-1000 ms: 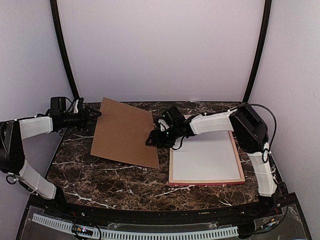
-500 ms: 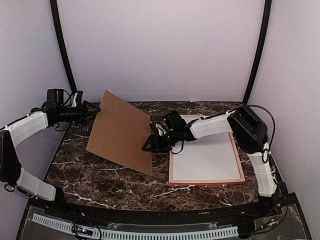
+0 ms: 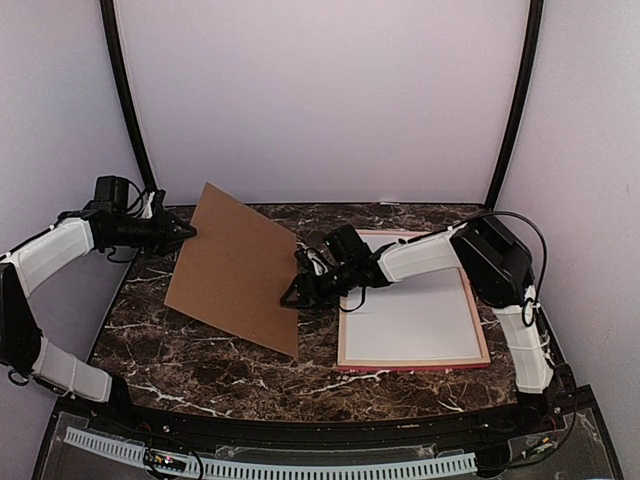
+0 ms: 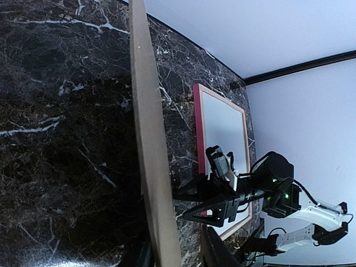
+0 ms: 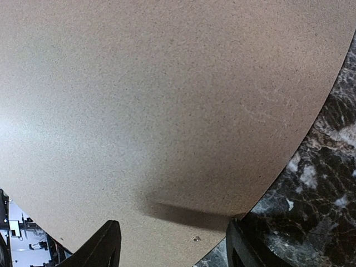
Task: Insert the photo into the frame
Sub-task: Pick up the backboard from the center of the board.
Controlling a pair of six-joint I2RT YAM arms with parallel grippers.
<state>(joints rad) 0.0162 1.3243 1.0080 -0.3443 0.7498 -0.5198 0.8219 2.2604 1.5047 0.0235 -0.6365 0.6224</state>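
The photo shows in no view. The frame [image 3: 413, 363], pink-faced, lies flat at the right of the table with a white sheet [image 3: 415, 315] filling it; its red edge [image 4: 198, 122] shows in the left wrist view. A plain brown backing board [image 3: 235, 265] stands tilted, its left edge raised. My left gripper [image 3: 185, 232] straddles that raised edge [image 4: 147, 139]: one finger touches the board and a gap shows at the other. My right gripper [image 3: 295, 290] is open at the board's right edge, and the board [image 5: 167, 111] fills its view above the fingers.
The table is dark marble [image 3: 200, 360]. Black corner poles [image 3: 125, 90] and pale walls enclose it on three sides. The right arm [image 3: 420, 250] reaches across the frame's far left corner.
The board's left edge has risen, so the board stands steeper. My left gripper's jaws have narrowed around that edge. The right gripper has crept left with the board's right edge.
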